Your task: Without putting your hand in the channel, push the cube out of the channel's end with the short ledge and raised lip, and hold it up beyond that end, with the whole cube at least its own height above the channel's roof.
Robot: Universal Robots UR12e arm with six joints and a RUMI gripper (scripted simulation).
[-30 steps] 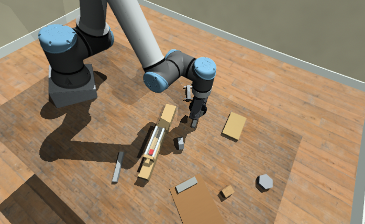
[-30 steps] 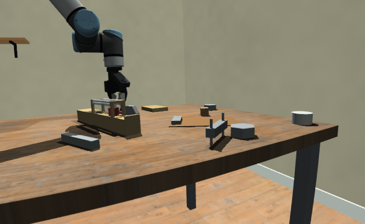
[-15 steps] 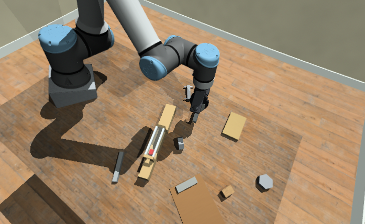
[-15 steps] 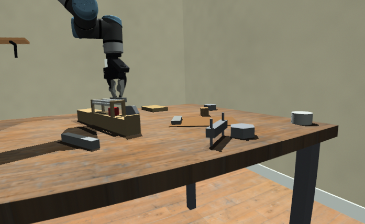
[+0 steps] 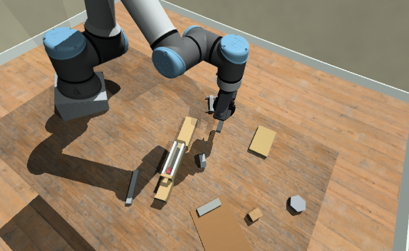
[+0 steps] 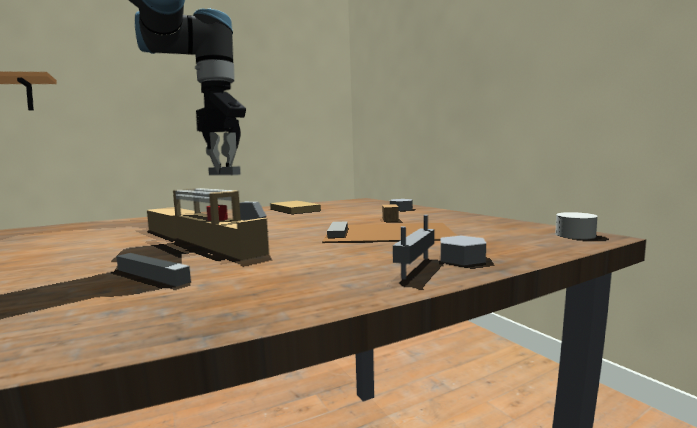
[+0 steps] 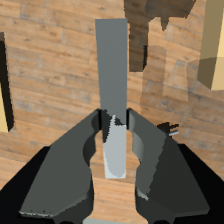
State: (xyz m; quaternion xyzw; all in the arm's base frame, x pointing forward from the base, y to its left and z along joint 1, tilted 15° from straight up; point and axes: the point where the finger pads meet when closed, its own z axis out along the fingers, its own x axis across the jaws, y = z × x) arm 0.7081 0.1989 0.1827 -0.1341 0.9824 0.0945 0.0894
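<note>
My gripper [image 5: 219,121] is shut on a short grey stick [image 5: 219,126] and holds it level in the air, above the table and to the right of the channel's long tan ledge [image 5: 187,129]. In the wrist view the stick [image 7: 112,85] juts forward from between the fingers. In the side view the gripper [image 6: 223,159] hangs well above the channel roof [image 6: 204,192]. The red cube [image 5: 169,170] sits inside the clear-roofed channel [image 5: 173,159], near the end with the short ledge and raised lip [image 5: 164,191]. It also shows in the side view [image 6: 217,212].
A long grey bar [image 5: 131,187] lies left of the channel, and a small grey block [image 5: 202,159] lies right of it. A tan plate [image 5: 262,141], a cardboard sheet [image 5: 219,229] carrying a grey block [image 5: 209,206], a small wooden cube [image 5: 254,214] and a grey hexagon [image 5: 297,203] lie further right.
</note>
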